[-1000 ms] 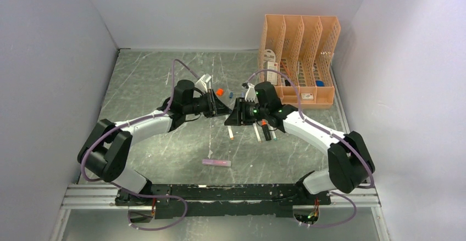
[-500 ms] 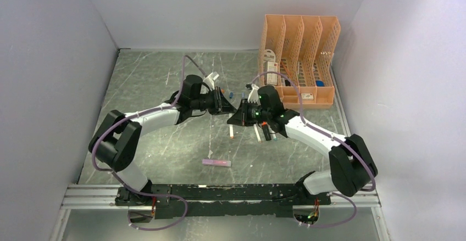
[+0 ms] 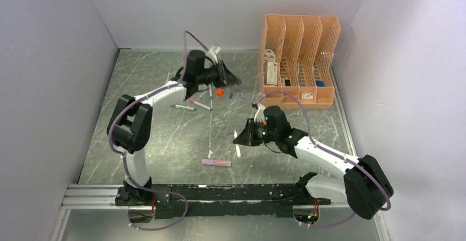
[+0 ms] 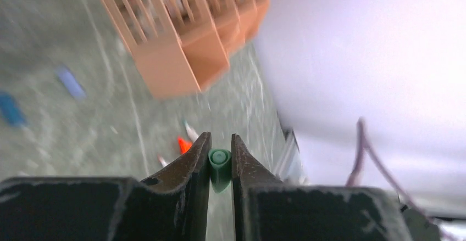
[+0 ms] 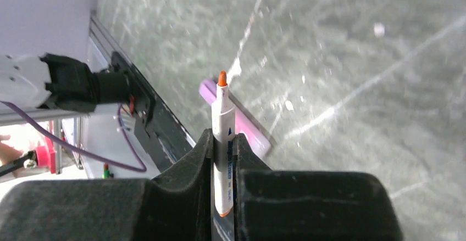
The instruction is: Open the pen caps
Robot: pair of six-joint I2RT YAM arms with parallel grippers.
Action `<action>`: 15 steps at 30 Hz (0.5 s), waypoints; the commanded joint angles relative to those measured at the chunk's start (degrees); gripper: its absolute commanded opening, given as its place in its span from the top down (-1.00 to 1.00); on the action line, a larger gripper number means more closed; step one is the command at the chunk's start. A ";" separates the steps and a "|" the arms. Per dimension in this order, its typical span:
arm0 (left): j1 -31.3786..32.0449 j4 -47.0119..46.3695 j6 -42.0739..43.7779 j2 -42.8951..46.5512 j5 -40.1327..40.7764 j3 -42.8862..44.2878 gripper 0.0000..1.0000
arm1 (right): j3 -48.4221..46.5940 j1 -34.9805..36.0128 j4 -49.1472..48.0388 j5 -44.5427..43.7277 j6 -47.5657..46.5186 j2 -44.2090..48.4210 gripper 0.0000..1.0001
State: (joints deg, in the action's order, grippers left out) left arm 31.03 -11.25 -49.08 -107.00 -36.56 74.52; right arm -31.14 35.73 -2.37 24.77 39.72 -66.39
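My left gripper (image 4: 220,139) is shut on a small green pen cap (image 4: 220,168), held above the back of the table (image 3: 165,136). In the top view that gripper (image 3: 234,79) hangs near the organiser. My right gripper (image 5: 222,142) is shut on a white pen (image 5: 222,121) whose bare orange tip points out ahead. It hovers over the middle front (image 3: 238,140) of the table. Loose caps lie at the back: an orange one (image 3: 220,92) and two blue ones (image 3: 231,94). Two pens (image 3: 185,107) lie below the left arm. A flat pink box (image 3: 216,163) lies near the front.
A peach mesh file organiser (image 3: 299,38) stands at the back right, with small items in its slots. Grey walls close in both sides and the back. A black rail (image 3: 231,192) with both arm bases runs along the near edge.
The two grippers met at the table's middle, then parted. The left one swung back and up with the green cap. The right one closed on the pen and drew it toward the front.
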 commanded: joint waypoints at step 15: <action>-8.79 0.52 4.65 12.75 1.25 -9.91 0.57 | -14.73 0.59 25.12 -16.65 -12.14 -9.13 1.00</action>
State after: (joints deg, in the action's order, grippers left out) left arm 21.96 -12.47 -47.53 -99.46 -34.54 67.37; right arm -40.99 36.45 15.73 17.39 32.93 -71.18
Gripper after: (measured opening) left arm 0.248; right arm 0.072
